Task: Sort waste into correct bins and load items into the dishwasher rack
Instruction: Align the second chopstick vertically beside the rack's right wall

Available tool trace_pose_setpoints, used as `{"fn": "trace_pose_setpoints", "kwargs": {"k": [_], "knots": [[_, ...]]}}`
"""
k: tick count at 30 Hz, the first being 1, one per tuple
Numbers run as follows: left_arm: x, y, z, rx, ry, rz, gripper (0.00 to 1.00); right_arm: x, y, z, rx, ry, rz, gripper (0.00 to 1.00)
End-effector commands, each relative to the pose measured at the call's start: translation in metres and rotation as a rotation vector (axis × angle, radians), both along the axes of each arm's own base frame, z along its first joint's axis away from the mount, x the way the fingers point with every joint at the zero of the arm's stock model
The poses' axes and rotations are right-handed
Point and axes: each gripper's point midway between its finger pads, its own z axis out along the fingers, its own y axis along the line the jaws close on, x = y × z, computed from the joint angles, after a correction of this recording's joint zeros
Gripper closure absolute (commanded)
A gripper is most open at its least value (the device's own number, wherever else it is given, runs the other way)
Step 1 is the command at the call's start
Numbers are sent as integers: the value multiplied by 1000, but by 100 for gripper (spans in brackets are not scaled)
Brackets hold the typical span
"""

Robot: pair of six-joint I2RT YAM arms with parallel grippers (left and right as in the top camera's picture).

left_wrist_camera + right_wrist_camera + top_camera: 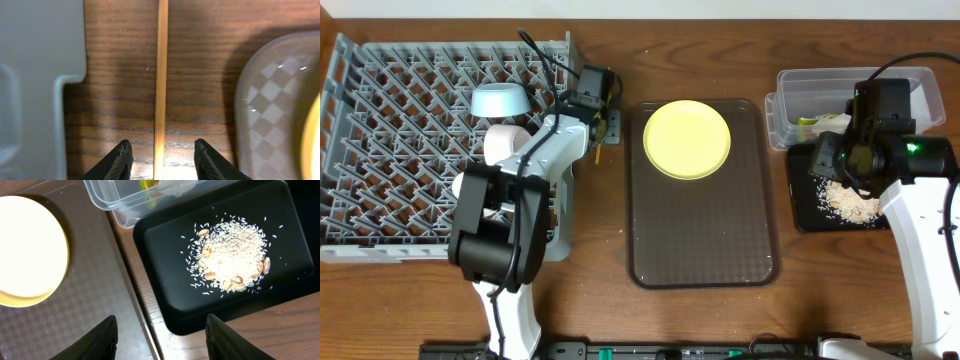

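My left gripper (607,122) is open, low over the table between the grey dishwasher rack (380,170) and the brown tray. One wooden chopstick (161,85) lies lengthwise between its fingers (162,161), untouched. A light-blue bowl (500,100) and a white bowl (506,140) sit in the rack. The yellow plate (686,138) lies on the brown tray. My right gripper (162,340) is open and empty above the gap between the brown tray and the black tray (165,270). Rice scraps (230,255) lie in the black tray. The clear tub (125,200) holds the snack packet (147,184).
The brown serving tray (705,230) fills the table's middle. The rack's grey edge (40,75) is close on the left of the left gripper, and the brown tray's rim (265,100) on its right. The black tray (802,205) and clear tub (880,85) stand at the far right.
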Motion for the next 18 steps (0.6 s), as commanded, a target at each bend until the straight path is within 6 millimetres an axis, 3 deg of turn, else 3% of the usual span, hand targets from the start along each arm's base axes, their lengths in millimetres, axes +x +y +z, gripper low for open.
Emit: {"fn": "trace_pose_setpoints", "kwargs": {"k": [1,10,18], "knots": [[1,0,-12,8,17,3,57,2,-2,5,-1,-12,4,45],[-8,-3,-34,22,75,-9,57,2,-2,5,-3,-12,7,46],[-26,-13,-41,42,131,-42,75,2,-2,5,-2,-13,7,45]]}}
